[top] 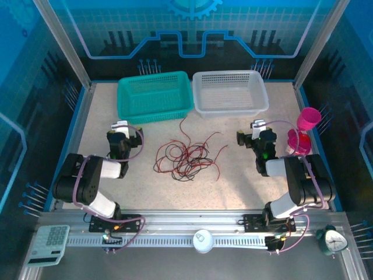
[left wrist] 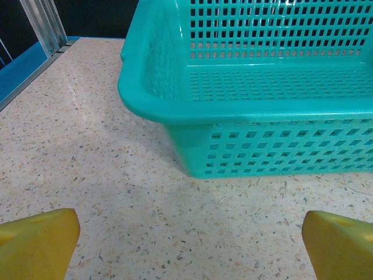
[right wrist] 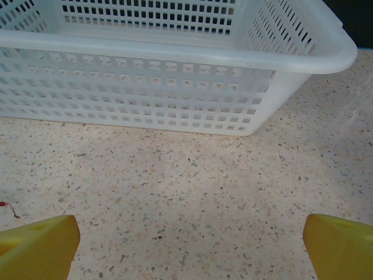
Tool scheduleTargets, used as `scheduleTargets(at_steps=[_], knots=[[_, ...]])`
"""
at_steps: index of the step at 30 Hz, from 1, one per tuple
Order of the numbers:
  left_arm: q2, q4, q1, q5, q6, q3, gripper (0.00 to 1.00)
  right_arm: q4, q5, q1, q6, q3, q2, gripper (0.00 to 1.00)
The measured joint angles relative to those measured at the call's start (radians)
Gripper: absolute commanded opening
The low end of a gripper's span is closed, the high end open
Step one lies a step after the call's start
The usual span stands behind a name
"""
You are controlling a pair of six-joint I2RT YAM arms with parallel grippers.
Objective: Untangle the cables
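The cables [top: 185,156] lie as one loose tangle of thin red and black wires in the middle of the table, with red strands trailing toward the baskets. My left gripper [top: 120,127] is held above the table to the left of the tangle, clear of it, facing the teal basket. Its yellow fingers [left wrist: 35,242] stand wide apart over bare tabletop, so the left gripper [left wrist: 189,248] is open and empty. My right gripper [top: 258,125] sits right of the tangle, facing the white basket. It [right wrist: 189,248] is open too, and a red cable end [right wrist: 6,205] shows at the left edge.
A teal basket [top: 156,115] [left wrist: 262,105] and a white basket [top: 230,108] [right wrist: 175,58] stand empty side by side at the back. Pink cups [top: 303,131] stand close to the right arm. A calculator [top: 49,245] and a small clock [top: 333,240] sit on the front rail.
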Motion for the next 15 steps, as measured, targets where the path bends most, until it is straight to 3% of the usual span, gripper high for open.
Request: scheduleTargets(at_steps=[10, 15], knots=[[-0.063, -0.038, -0.014, -0.030, 0.000, 0.000, 0.99, -0.196, 0.116, 0.000, 0.067, 0.047, -0.178, 1.00], [-0.221, -0.192, -0.030, -0.106, -0.018, 0.031, 0.99, -0.694, 0.247, -0.017, 0.317, 0.364, -0.243, 1.00]])
